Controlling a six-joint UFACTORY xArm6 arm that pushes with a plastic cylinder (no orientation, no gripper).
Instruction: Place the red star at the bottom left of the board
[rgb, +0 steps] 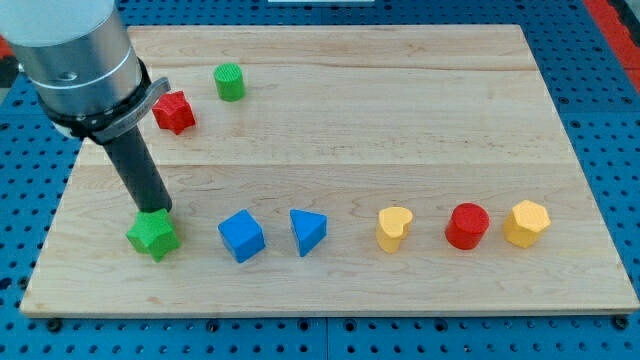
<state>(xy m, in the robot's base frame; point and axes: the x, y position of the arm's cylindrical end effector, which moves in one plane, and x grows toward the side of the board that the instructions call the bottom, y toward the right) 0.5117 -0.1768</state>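
The red star (174, 111) lies near the view's top left of the wooden board (400, 110), partly behind my arm's grey body. My tip (157, 211) is at the view's lower left, touching the upper edge of a green star (152, 235). The red star is well above the tip, toward the view's top.
A green cylinder (229, 82) sits to the right of the red star. Along the lower part stand a blue cube (241, 236), a blue triangle (307, 231), a yellow heart (394, 228), a red cylinder (467, 226) and a yellow hexagon (526, 223).
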